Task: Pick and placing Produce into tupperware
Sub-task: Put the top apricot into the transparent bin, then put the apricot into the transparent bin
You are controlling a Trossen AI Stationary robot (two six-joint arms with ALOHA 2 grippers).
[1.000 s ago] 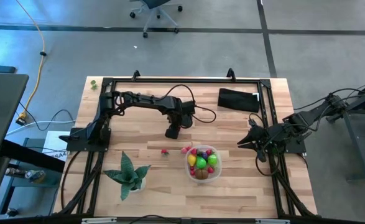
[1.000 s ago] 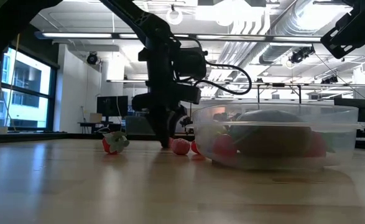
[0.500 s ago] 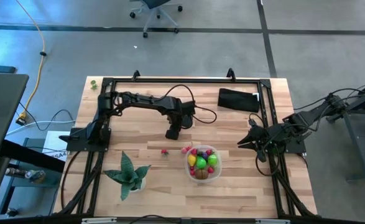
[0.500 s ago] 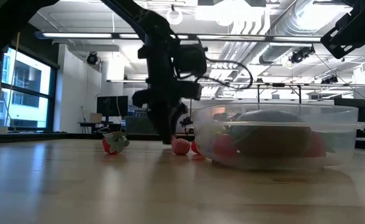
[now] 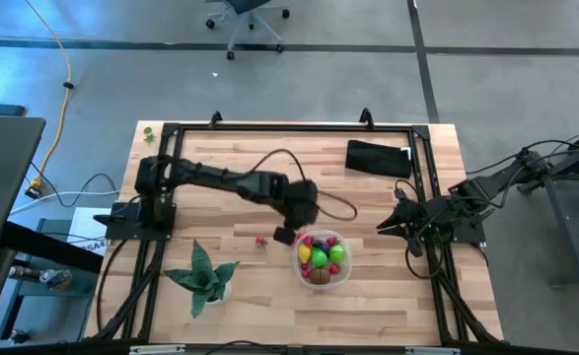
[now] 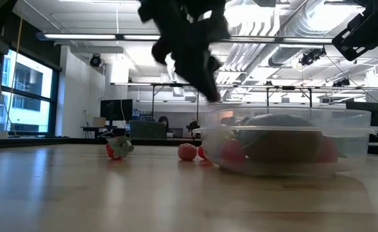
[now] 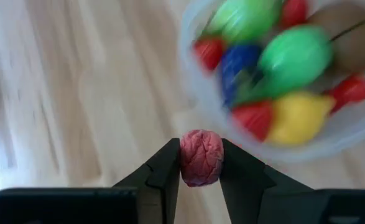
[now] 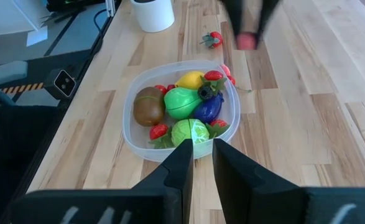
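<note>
Since the earlier frame, the left arm had swung from the middle of the table toward the lower centre of the high view, and in the low view it had risen off the wood. Its gripper (image 5: 285, 235) now hung just beside the left edge of the tupperware (image 5: 340, 277). In the left wrist view the left gripper (image 7: 201, 163) was clamped on a small pink berry (image 7: 201, 157), with the container in the upper right of that picture.

Going from big to small: the round clear tupperware (image 8: 134, 138) in the lower middle of the high view already held most of the produce, namely a brown piece (image 8: 147, 106), two green ones, a yellow one, a purple one and several red ones. So I judged the task nearly finished.

Left on the wood were a strawberry (image 6: 117, 148) in the left centre of the low view, and small pink pieces (image 6: 187, 151) close to the container wall.

The right gripper (image 5: 386, 228) waited at the right of the table, fingers nearly together, holding nothing.
</note>
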